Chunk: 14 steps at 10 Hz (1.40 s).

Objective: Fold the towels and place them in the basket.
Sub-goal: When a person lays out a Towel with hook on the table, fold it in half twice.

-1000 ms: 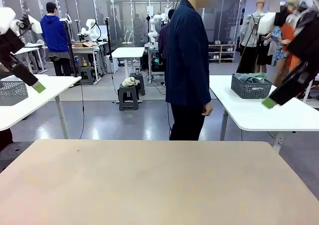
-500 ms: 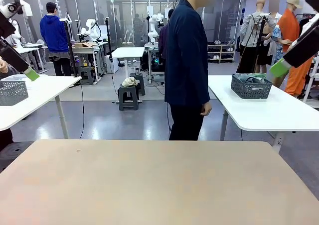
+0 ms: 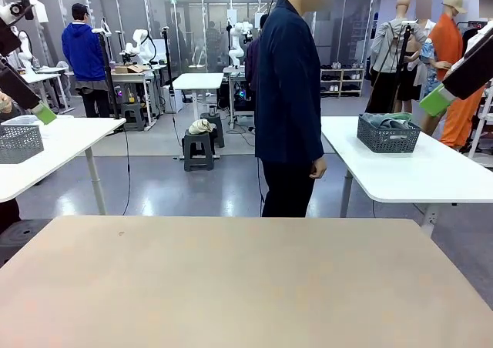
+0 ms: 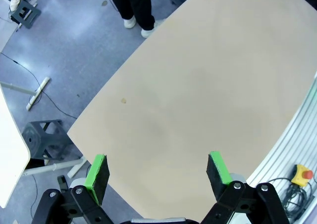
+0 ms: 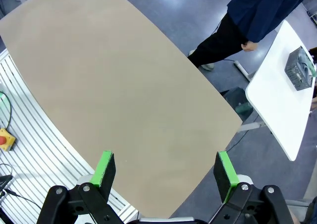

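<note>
No towels are on the beige table. The beige table (image 3: 231, 286) in front of me is bare. My left gripper (image 3: 44, 115) hangs high at the far left and my right gripper (image 3: 435, 102) high at the far right, both well above the table. In the left wrist view the left gripper (image 4: 158, 172) is open with nothing between its green pads. The right gripper (image 5: 166, 177) is open and empty as well. A dark grey mesh basket (image 3: 389, 135) with greyish cloth in it stands on a white side table at the right, also seen as the basket (image 5: 301, 68) from the right wrist.
A person in a dark blue jacket (image 3: 289, 94) stands at the table's far edge, hands down. Another grey mesh basket (image 3: 19, 142) sits on a white table (image 3: 54, 152) at the left. A red stop button (image 4: 303, 174) lies beside the table's near side.
Both arms have lifted up and outward; the right gripper rose only a little. The person has stayed in place.
</note>
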Each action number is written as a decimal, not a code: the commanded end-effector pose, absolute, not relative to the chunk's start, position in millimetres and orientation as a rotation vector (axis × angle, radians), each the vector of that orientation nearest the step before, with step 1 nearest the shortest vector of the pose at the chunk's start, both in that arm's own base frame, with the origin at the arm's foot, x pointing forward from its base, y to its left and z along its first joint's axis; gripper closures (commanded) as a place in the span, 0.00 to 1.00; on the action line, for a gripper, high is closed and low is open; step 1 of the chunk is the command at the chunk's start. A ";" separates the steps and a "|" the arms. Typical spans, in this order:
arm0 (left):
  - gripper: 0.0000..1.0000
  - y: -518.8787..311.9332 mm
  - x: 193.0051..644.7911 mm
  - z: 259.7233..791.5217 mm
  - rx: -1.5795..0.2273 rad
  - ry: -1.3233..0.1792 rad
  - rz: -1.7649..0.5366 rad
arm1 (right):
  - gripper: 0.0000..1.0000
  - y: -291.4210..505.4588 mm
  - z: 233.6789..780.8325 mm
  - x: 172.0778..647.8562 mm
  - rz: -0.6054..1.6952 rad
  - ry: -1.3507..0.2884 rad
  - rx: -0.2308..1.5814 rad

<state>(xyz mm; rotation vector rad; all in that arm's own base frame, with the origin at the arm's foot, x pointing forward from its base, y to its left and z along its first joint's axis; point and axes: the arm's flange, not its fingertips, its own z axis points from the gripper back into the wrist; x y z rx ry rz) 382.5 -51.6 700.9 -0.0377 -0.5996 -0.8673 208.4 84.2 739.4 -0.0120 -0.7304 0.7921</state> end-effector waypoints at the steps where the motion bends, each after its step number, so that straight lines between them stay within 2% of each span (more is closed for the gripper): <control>1: 0.00 -52.1 383.1 699.3 -0.040 -0.620 -0.866 | 0.00 84.3 737.2 210.5 0.794 -0.736 -0.022; 3: 0.00 -46.7 377.0 707.1 -0.071 -0.626 -0.890 | 0.00 82.0 743.9 202.7 0.826 -0.732 0.005; 8: 0.00 -0.8 364.9 759.7 -0.126 -0.654 -0.947 | 0.00 36.0 802.7 177.2 0.891 -0.737 -0.007; 14: 0.00 28.1 326.1 822.3 -0.144 -0.704 -0.984 | 0.00 2.5 838.1 127.2 0.908 -0.785 0.047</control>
